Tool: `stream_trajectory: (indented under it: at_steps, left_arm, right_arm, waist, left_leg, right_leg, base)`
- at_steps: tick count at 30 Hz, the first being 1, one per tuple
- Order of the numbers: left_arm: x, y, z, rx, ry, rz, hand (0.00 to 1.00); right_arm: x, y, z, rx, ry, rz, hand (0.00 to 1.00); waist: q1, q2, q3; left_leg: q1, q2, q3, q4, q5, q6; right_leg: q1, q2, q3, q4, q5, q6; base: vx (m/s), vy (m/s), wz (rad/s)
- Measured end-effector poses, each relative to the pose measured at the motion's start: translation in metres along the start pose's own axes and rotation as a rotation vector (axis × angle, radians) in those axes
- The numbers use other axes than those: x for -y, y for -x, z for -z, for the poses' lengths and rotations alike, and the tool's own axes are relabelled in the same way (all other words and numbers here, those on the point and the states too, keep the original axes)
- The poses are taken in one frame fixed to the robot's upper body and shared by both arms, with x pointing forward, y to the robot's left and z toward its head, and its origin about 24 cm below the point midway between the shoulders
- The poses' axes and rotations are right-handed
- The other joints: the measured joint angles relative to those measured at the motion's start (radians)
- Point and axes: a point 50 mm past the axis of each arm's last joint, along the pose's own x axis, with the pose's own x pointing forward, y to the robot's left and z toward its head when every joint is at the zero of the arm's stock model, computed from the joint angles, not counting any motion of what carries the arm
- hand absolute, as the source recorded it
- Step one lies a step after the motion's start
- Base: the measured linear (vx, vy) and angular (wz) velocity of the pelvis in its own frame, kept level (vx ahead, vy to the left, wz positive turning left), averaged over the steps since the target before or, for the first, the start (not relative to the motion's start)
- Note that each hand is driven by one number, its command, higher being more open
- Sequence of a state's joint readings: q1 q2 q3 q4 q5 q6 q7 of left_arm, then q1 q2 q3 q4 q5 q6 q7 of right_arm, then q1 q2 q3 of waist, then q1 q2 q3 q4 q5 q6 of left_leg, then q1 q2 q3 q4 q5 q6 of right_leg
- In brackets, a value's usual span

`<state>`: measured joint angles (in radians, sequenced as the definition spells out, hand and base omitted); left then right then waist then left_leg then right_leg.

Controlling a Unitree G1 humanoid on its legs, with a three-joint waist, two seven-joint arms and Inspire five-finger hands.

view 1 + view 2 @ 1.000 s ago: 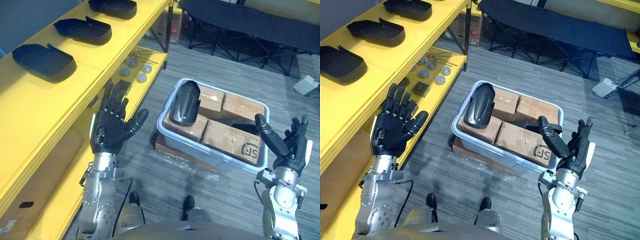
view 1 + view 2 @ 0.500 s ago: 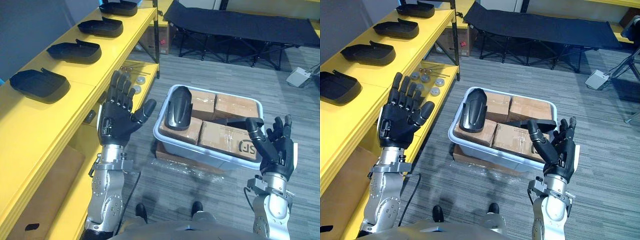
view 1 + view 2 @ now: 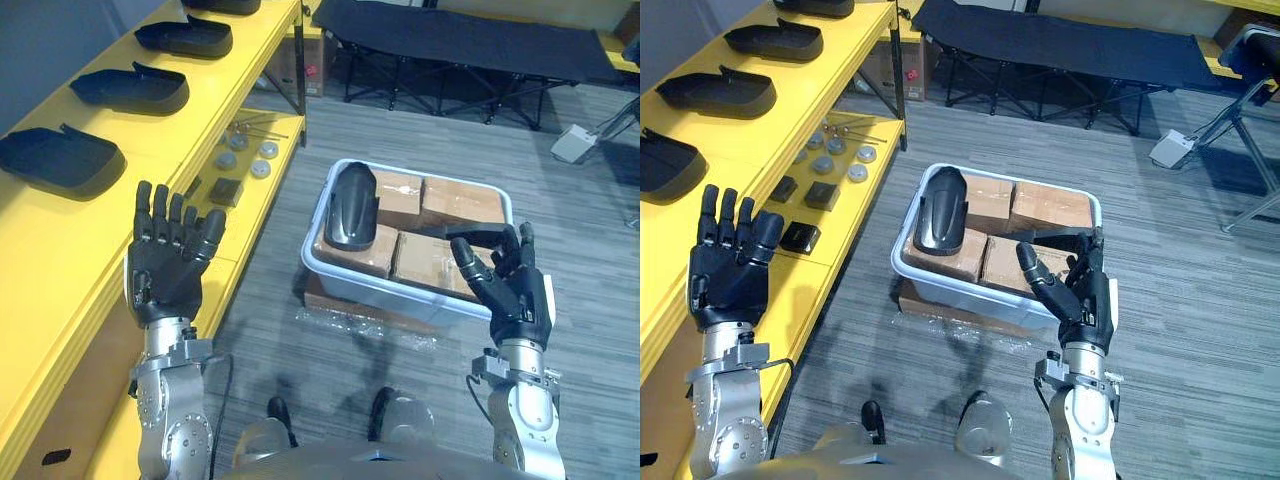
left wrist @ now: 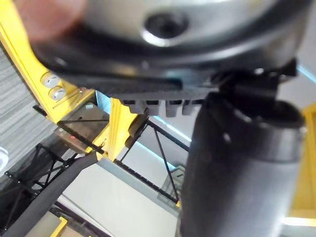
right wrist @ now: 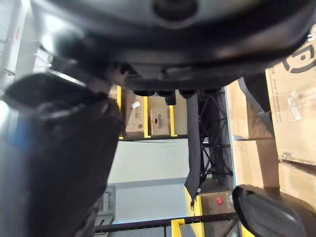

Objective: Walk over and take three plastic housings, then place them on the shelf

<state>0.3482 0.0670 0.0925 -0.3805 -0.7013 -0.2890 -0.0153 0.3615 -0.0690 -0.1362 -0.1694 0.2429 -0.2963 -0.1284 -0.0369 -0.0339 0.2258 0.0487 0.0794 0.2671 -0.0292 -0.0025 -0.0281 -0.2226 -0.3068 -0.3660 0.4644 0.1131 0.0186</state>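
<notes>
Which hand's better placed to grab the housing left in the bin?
Right, probably. The right hand is open at the bin's near edge, closer to the housing. The left hand, also open, is raised by the yellow shelf.

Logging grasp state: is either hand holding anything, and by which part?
Nothing is held: left hand and right hand are open and empty; a housing lies in the bin.
</notes>
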Motion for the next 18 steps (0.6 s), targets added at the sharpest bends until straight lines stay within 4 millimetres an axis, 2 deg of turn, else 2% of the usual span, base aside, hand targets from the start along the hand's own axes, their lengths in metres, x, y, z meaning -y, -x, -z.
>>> stream_trajectory:
  at_steps: [1,2,4,5,8,9,10,11,12,13,14,15,16,18]
  left_arm:
    - [0.001,-0.001,-0.002,0.007,0.0,0.009,1.0]
    - [0.0,-0.001,-0.001,0.006,0.004,0.003,1.0]
    - [0.001,-0.002,-0.001,0.006,0.006,0.007,1.0]
    - [0.001,-0.002,-0.001,0.006,0.006,0.008,1.0]
    - [0.001,-0.001,-0.001,0.003,0.007,0.009,1.0]
    - [0.001,-0.001,-0.002,0.012,0.013,0.012,1.0]
    - [0.001,-0.002,-0.002,0.017,0.013,0.014,1.0]
    - [0.003,-0.001,0.002,0.01,0.032,0.005,1.0]
    - [0.004,0.004,0.007,-0.012,0.075,-0.013,1.0]
    - [0.005,0.008,0.011,-0.034,0.09,-0.016,1.0]
    - [0.009,0.01,0.018,-0.056,0.117,-0.017,1.0]
    - [0.012,0.01,0.02,-0.063,0.133,-0.012,1.0]
    - [0.017,0.01,0.024,-0.074,0.175,0.01,1.0]
    - [0.025,0.01,0.028,-0.096,0.203,0.066,1.0]
  right_arm:
    - [0.0,0.0,0.0,0.003,-0.009,0.009,1.0]
    - [0.001,0.001,0.002,-0.002,-0.013,0.014,1.0]
    - [0.001,0.001,0.002,-0.001,-0.023,0.021,1.0]
    - [0.001,0.001,0.002,-0.003,-0.023,0.019,1.0]
    - [0.002,0.007,0.006,-0.025,-0.01,-0.005,1.0]
    - [0.004,0.01,0.007,-0.037,-0.001,-0.008,1.0]
    - [0.004,0.009,0.006,-0.033,0.012,-0.011,1.0]
    - [0.006,0.006,0.004,-0.021,0.042,-0.015,1.0]
    - [0.011,0.001,0.0,-0.002,0.074,-0.024,1.0]
    - [0.014,-0.001,-0.002,0.005,0.095,-0.03,1.0]
    - [0.019,-0.005,-0.005,0.011,0.116,-0.027,1.0]
    - [0.022,-0.005,-0.006,0.012,0.126,-0.018,1.0]
    - [0.03,-0.006,-0.01,0.022,0.147,0.0,1.0]
    - [0.047,-0.008,-0.017,0.042,0.197,0.031,1.0]
  waist:
    - [-0.002,0.003,0.024]
    - [-0.001,-0.004,0.026]
    - [-0.002,-0.002,0.029]
    - [-0.004,0.0,0.03]
    - [-0.016,0.0,0.03]
    - [-0.02,-0.028,0.012]
    - [-0.021,-0.037,0.005]
    - [-0.021,-0.019,0.003]
    - [-0.02,0.033,0.003]
    - [-0.02,0.057,0.003]
    - [-0.024,0.076,0.002]
    - [-0.025,0.08,0.003]
    - [-0.027,0.082,0.007]
    - [-0.026,0.076,0.011]
  left_leg:
    - [0.0,0.003,-0.011,0.009,0.013,0.018]
    - [-0.005,0.004,-0.014,0.023,0.009,0.015]
    - [-0.016,0.014,-0.021,0.051,-0.008,0.008]
    - [-0.025,0.021,-0.028,0.071,-0.019,0.001]
    - [-0.053,0.058,-0.083,0.172,-0.078,-0.053]
    - [-0.071,0.069,-0.126,0.222,-0.108,-0.099]
    - [-0.086,0.076,-0.14,0.248,-0.121,-0.117]
    - [-0.099,0.101,-0.155,0.274,-0.135,-0.135]
    - [-0.116,0.159,-0.174,0.297,-0.144,-0.148]
    - [-0.114,0.187,-0.183,0.3,-0.138,-0.143]
    - [-0.114,0.214,-0.182,0.309,-0.117,-0.113]
    - [-0.113,0.224,-0.176,0.318,-0.106,-0.094]
    - [-0.116,0.24,-0.146,0.352,-0.085,-0.062]
    - [-0.135,0.235,-0.108,0.42,-0.099,-0.056]
  right_leg:
    - [-0.005,-0.006,0.015,0.002,-0.026,-0.016]
    - [-0.001,-0.005,0.029,-0.033,-0.083,-0.012]
    - [-0.003,-0.004,0.067,-0.13,-0.089,-0.01]
    - [-0.002,-0.003,0.081,-0.157,-0.089,-0.009]
    - [0.028,0.004,0.138,-0.201,-0.083,0.002]
    - [0.06,0.025,0.172,-0.202,-0.117,0.014]
    - [0.063,0.031,0.181,-0.2,-0.131,0.084]
    - [0.064,0.046,0.162,-0.174,-0.153,0.107]
    - [0.057,0.094,0.132,-0.144,-0.187,0.08]
    - [0.058,0.117,0.112,-0.121,-0.202,0.065]
    - [0.075,0.138,0.086,-0.102,-0.219,0.045]
    - [0.09,0.143,0.068,-0.106,-0.223,0.038]
    - [0.135,0.154,0.044,-0.132,-0.228,0.03]
    - [0.199,0.158,0.012,-0.181,-0.231,0.025]
  base:
    - [-0.01,0.022,0.13]
    - [-0.02,0.002,0.11]
    - [0.03,-0.044,0.11]
    - [0.07,-0.088,0.24]
    - [0.14,-0.296,0.51]
    - [0.16,-0.4,0.61]
    - [0.16,-0.417,0.57]
    - [0.13,-0.302,0.26]
    - [0.18,-0.343,0.2]
    - [0.19,-0.322,0.28]
    - [0.22,-0.315,0.27]
    - [0.21,-0.279,0.4]
    - [0.23,-0.295,0.46]
    - [0.16,-0.159,0.44]
